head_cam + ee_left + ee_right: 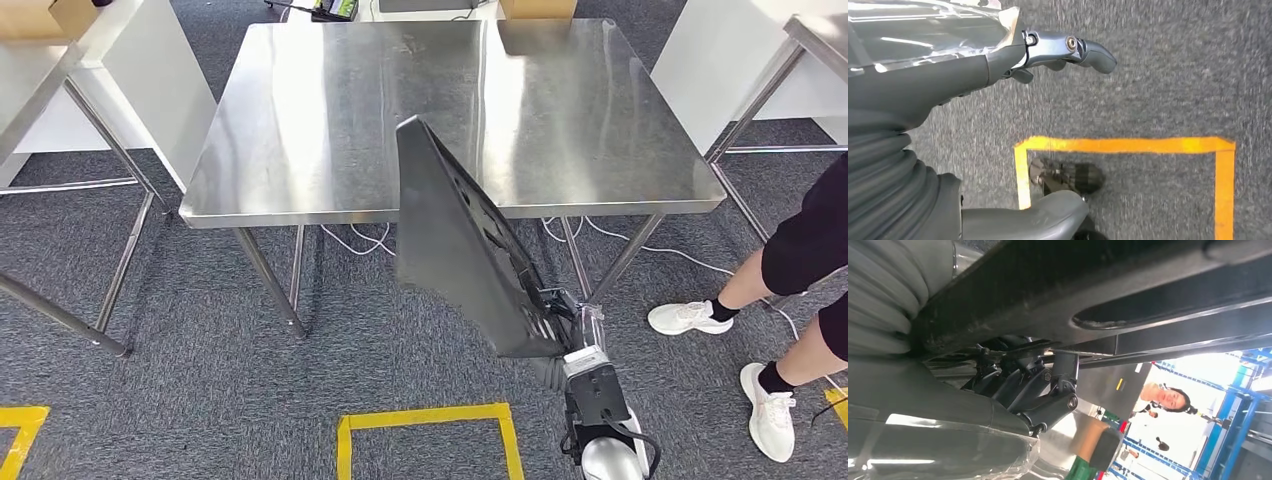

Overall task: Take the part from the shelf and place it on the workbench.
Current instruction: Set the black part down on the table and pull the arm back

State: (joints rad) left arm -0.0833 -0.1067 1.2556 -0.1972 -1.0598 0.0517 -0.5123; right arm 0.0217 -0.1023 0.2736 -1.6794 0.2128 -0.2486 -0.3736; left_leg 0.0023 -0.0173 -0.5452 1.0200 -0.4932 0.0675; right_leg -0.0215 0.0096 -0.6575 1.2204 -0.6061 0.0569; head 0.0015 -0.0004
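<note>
Head view showed the steel table (300, 150) ahead; the right hand (560, 325) gripped the black part (455, 240) by its lower end, tilted over the table's near edge. The left hand (998, 65) hung empty above the carpet, fingers loosely apart.

The workbench (300, 120) stands ahead, centred, with 1 table (30, 70) to its left and another (815, 40) to its right. The part (460, 245), tilted upward from the right hand (565, 335), reaches over the workbench's near edge. A person's feet (730, 360) stand right of the part. A taped floor square (425, 425) lies nearest, below the workbench.
</note>
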